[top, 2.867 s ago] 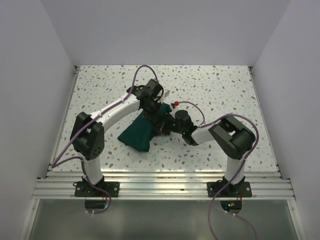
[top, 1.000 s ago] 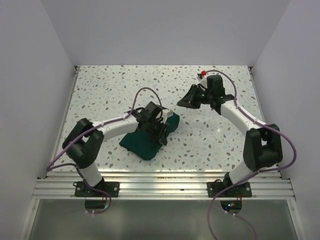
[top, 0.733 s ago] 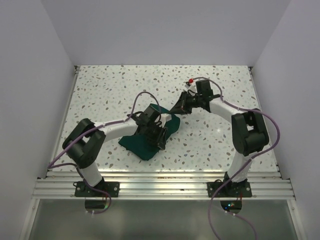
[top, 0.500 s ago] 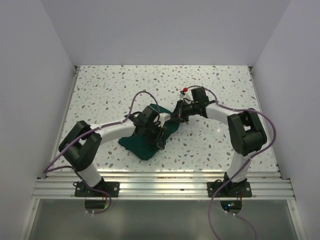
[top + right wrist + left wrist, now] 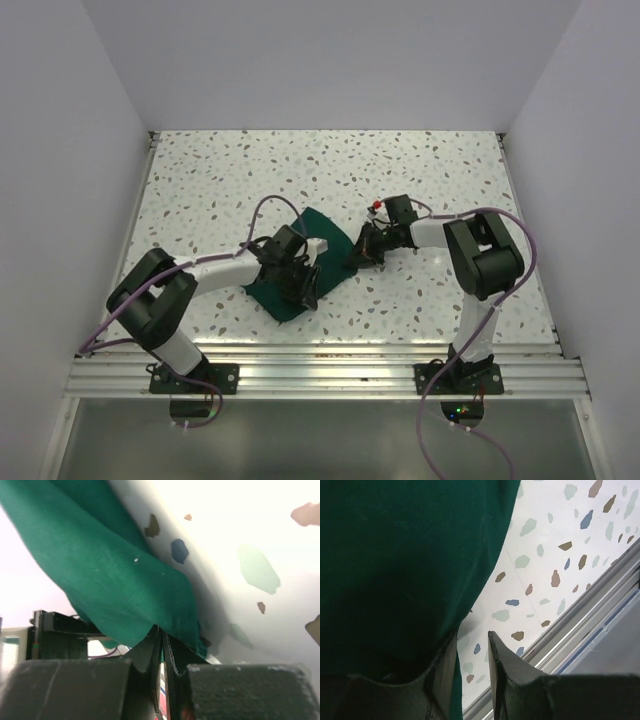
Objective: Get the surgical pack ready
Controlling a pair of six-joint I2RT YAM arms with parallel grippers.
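The dark green drape (image 5: 330, 232) lies on the table (image 5: 220, 180) as a crumpled, roughly diamond-shaped bundle between the two grippers. From above, no tray, instruments or gauze show, only matte woven cloth.

The right wrist view shows what the overhead view cannot. The drape (image 5: 100, 565) rises off the table (image 5: 260, 530) in a taut sheet, and its lower edge runs down into the right gripper (image 5: 161, 630), whose jaws are closed tight on it. Overhead, the right gripper (image 5: 358, 255) sits at the drape's right corner.

The left gripper (image 5: 300, 285) rests on the drape's near part. In its wrist view the cloth (image 5: 395, 555) bulges over one finger. The left gripper (image 5: 470, 637) has a narrow gap between its jaws, with speckled terrazzo (image 5: 555, 540) visible through it and the cloth's edge lying along one side. Beyond the drape's edge runs a ribbed aluminium rail (image 5: 585, 625).
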